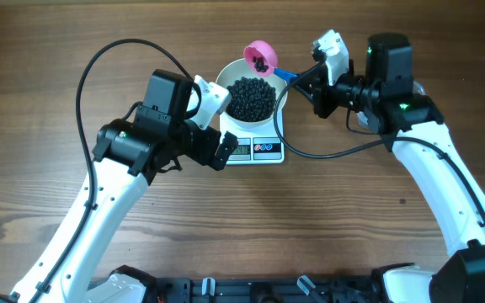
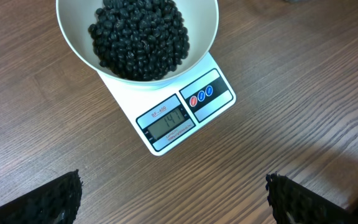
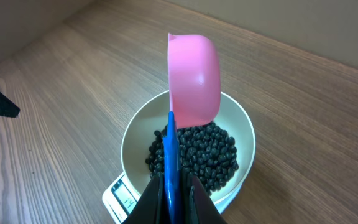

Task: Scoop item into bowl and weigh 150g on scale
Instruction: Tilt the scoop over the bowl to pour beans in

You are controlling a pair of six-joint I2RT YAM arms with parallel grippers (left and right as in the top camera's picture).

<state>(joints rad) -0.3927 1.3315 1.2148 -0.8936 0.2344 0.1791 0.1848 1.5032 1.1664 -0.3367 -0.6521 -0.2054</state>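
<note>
The white bowl [image 1: 233, 124] stands on the scale [image 1: 259, 151] and holds a heap of the black bead-like item [image 1: 251, 98]. My right gripper [image 1: 300, 81] is shut on the blue handle [image 3: 171, 146] of a pink scoop [image 3: 194, 78]. The scoop hangs tipped over the bowl's [image 3: 132, 140] far rim, above the item [image 3: 207, 155]. My left gripper [image 1: 212, 145] stands open and empty over bare wood at the scale's front left. In its view the fingers [image 2: 48, 199] frame the table, with the scale [image 2: 219, 102], its lit display and the bowl [image 2: 79, 46] ahead.
The table is brown wood. A black cable [image 1: 87, 80] loops from the left arm at the back left. Another cable [image 1: 335, 153] loops from the right gripper past the scale's right side and back over the right arm. Both arm bases sit at the front edge.
</note>
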